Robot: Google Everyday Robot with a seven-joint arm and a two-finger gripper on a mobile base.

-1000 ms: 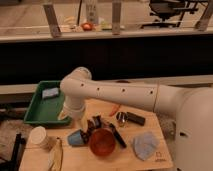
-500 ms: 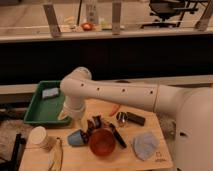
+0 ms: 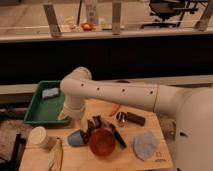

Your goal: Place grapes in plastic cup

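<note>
Not much has changed in the last second. The arm sits in the same spot, and the things on the worktop (image 3: 95, 162) lie just as they did.

The claw (image 3: 89, 125) hangs high over the left part of the worktop. In the picture it is just above the blue plastic cup (image 3: 76, 138) and to the left of the orange bowl (image 3: 102, 143). The claw is open, and it has hold of nothing.

A dark red lump lies below the claw and to the right. I think that is the grapes (image 3: 96, 123). They are well below the claw, just behind the bowl. They rest on the worktop.

The plastic cup seems to lie on its side, just left of the bowl. No grapes are in it yet.

Since nothing has moved, I think the robot is holding still right now, with its claw open high above the things. The job is not far along.

Next, the grapes must be picked up and go a short way left, into the cup. That may be hard, because a cup on its side can roll or get pushed away.

A white paper cup (image 3: 40, 137) stands off to the left. That is the wrong cup.
</note>
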